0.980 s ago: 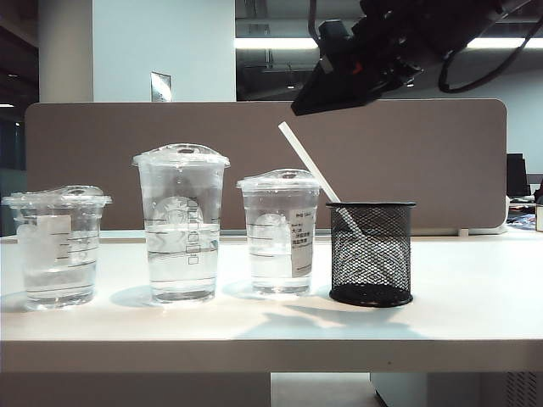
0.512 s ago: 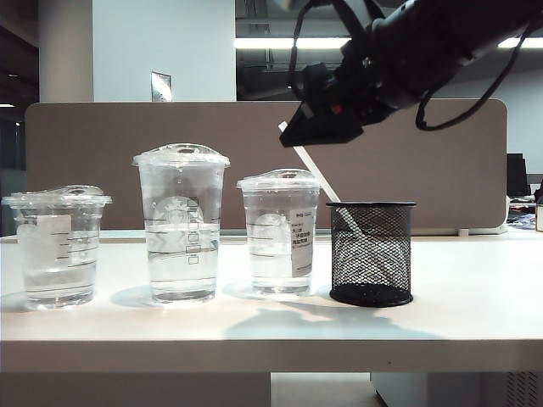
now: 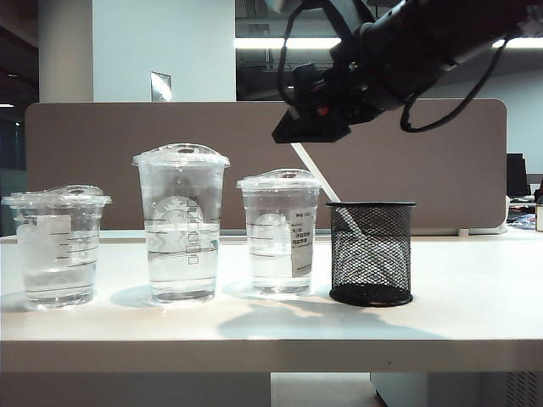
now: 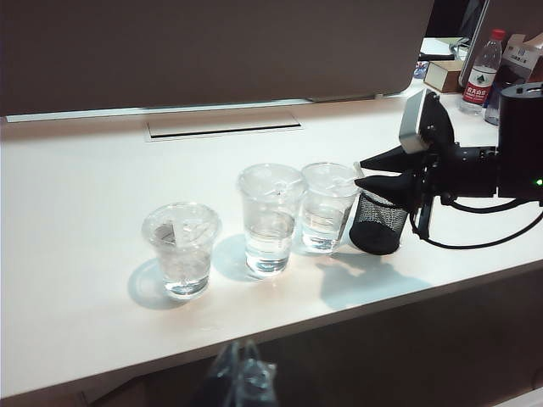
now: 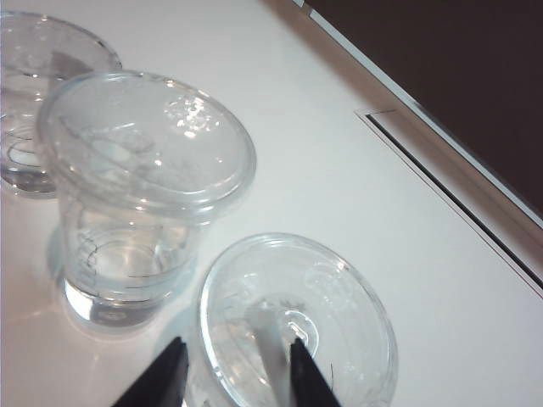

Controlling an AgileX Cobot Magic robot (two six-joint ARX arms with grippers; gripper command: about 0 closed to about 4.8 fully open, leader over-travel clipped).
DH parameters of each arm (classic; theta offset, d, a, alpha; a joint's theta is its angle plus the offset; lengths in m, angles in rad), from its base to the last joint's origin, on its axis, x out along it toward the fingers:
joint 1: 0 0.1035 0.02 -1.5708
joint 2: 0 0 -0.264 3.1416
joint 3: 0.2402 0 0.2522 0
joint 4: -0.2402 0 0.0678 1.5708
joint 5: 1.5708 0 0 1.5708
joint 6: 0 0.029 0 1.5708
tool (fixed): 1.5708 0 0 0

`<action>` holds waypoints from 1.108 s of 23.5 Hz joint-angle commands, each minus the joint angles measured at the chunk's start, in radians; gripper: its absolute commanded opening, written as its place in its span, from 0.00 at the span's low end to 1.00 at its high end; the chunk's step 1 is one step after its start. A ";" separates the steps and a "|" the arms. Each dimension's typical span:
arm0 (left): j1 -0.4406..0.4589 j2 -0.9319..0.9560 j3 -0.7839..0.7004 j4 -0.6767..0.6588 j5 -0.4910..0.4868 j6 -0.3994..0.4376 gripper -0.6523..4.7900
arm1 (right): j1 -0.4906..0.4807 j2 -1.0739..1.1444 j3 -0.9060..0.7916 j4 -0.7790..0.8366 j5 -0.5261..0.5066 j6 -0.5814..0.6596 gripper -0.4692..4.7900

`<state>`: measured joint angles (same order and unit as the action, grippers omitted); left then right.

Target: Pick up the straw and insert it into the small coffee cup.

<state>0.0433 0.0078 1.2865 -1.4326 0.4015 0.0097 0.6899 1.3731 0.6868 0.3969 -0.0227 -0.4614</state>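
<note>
Straw (image 3: 316, 175) standing tilted in the black mesh holder (image 3: 371, 254), bottom end down inside the mesh, top end leaning up and to the left toward the cups in the exterior view, so long axis runs diagonal, not upright. Upper tip hidden behind the right gripper (image 3: 284, 136), which hangs above the holder and the nearest cup with its jaws spread apart and the straw's tip between them; from the right wrist view, white straw tip (image 5: 270, 348) sitting right between the two dark fingers (image 5: 159, 377), over a clear lid. Three lidded clear cups lined up on the white counter (image 3: 475, 297) left of the holder: mid-height cup (image 3: 279, 231) with a printed sticker just beside the mesh, tallest cup (image 3: 181, 222) next, then the small coffee cup (image 3: 57, 244) at the far left end, well apart from the straw. So two taller cups standing between straw and target. Left gripper (image 4: 242, 381) only a blurry bit at the frame edge of its own wrist view, closed. Water bottle (image 4: 481, 74) way off at the back.
</note>
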 commanded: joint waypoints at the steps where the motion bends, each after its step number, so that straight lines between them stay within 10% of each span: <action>1: 0.000 0.002 0.002 -0.002 0.003 -0.004 0.11 | -0.007 0.022 0.026 0.021 0.005 0.000 0.42; 12: 0.000 0.002 0.002 -0.002 0.003 -0.010 0.11 | -0.045 0.052 0.039 0.023 0.009 0.000 0.19; 26: 0.000 0.002 0.002 -0.002 0.004 -0.027 0.11 | -0.073 0.043 0.041 0.027 0.111 -0.019 0.18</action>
<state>0.0425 0.0078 1.2865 -1.4326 0.4023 -0.0162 0.6178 1.4261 0.7208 0.4122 0.0544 -0.4728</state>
